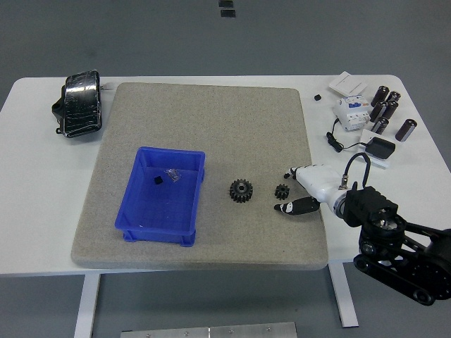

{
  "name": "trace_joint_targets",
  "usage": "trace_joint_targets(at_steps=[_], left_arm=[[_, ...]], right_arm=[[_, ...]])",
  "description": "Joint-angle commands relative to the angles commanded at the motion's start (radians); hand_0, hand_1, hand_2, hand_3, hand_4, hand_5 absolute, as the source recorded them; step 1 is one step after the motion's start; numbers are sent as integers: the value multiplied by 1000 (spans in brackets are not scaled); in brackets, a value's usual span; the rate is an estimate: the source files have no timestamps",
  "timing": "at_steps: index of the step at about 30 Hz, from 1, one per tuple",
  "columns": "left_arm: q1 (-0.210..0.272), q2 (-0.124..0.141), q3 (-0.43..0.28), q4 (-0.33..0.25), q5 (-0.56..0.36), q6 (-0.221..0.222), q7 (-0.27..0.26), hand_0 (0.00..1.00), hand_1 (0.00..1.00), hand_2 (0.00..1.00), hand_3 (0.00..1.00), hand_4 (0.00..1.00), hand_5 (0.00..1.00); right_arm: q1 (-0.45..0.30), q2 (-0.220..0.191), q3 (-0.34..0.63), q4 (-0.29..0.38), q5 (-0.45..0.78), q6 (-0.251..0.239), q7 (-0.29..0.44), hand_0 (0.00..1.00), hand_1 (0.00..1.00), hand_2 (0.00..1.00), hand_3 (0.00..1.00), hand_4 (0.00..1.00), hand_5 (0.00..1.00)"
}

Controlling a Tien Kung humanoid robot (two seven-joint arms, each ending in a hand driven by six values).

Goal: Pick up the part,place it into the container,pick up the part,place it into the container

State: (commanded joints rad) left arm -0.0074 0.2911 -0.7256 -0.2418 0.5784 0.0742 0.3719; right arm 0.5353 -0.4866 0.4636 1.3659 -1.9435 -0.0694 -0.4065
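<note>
Neither gear is placed yet. The blue container (164, 193) holds only small bits. Right of it on the mat lie the larger gear (241, 190), then the small gear (282, 190), framed by the right hand (294, 190), fingers spread, empty.

From my remote seat I can read no text at all. The white device (351, 111) at the table's far right has a blue patch on its face, but any print there is too small to make out. The white cards (348, 84) behind it look blank, and the blue bin (144, 227) shows no label I can read.
</note>
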Motion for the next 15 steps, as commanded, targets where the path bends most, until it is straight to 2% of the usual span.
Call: trace_joint_targets(at_steps=[15], left_arm=[[2, -1, -5, 0, 6, 0, 2, 686, 668, 642, 595, 705, 275]], right_arm=[[9, 0, -15, 18, -5, -25, 11, 330, 521, 570, 736, 870, 644]])
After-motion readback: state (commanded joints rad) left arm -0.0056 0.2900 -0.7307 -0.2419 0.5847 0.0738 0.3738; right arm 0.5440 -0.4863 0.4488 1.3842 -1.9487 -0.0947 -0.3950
